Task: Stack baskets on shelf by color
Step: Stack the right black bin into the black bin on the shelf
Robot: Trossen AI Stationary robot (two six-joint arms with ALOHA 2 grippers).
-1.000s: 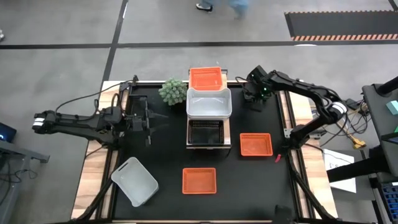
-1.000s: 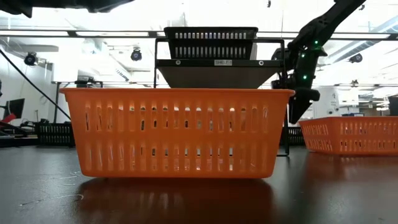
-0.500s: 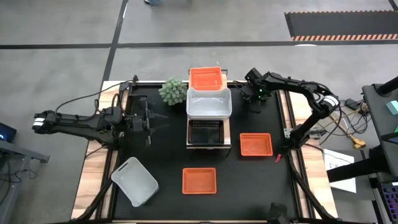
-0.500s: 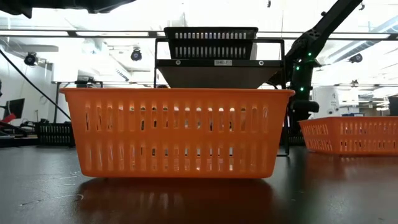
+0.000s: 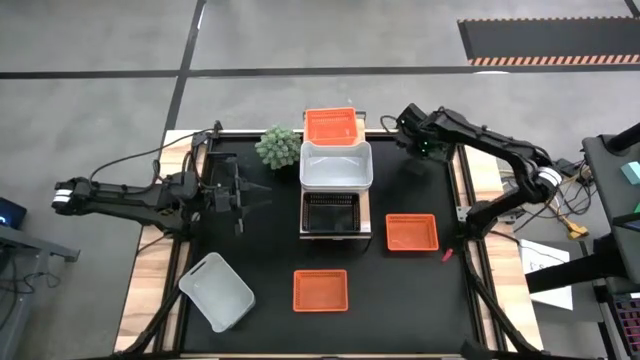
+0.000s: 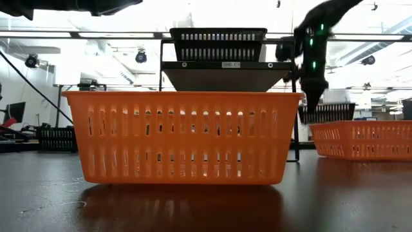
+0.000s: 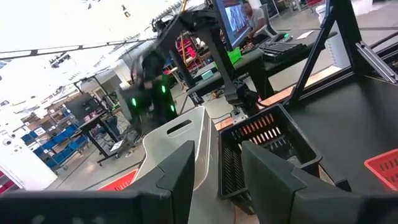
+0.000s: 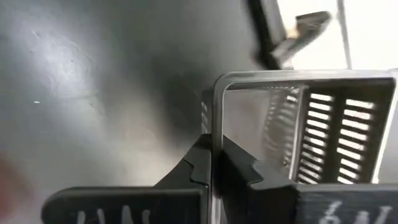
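Two dark arms are over the black-topped table (image 5: 270, 250). The right gripper (image 8: 213, 163) is near the table's far right corner, its fingers pinched tight on the slotted wall of a black rectangular plastic basket (image 6: 327, 113) – the wall's rim runs straight between the two pads, and in the low view that basket hangs clear of the table top, beside the shelf. The long narrow shelf with a light wood-grain top and dark frame (image 5: 366, 228) runs down the middle of the table and carries three baskets in a row: a red-orange slotted plastic basket (image 5: 330, 125) at its far end, a translucent white plastic basket (image 5: 336, 166) in the middle, and a second black slotted basket (image 5: 330, 212) at its near end. A small spiky green plant (image 5: 278, 147) stands just beside the shelf's far end, on its left. Two more red-orange baskets lie on the table – one (image 5: 412, 232) to the right of the shelf's near end, the other (image 5: 320, 290) by the near edge – and another white basket (image 5: 216, 291) sits askew toward the near left corner. The left gripper (image 7: 214, 180) waits left of the shelf, its fingers spread apart with nothing between them.
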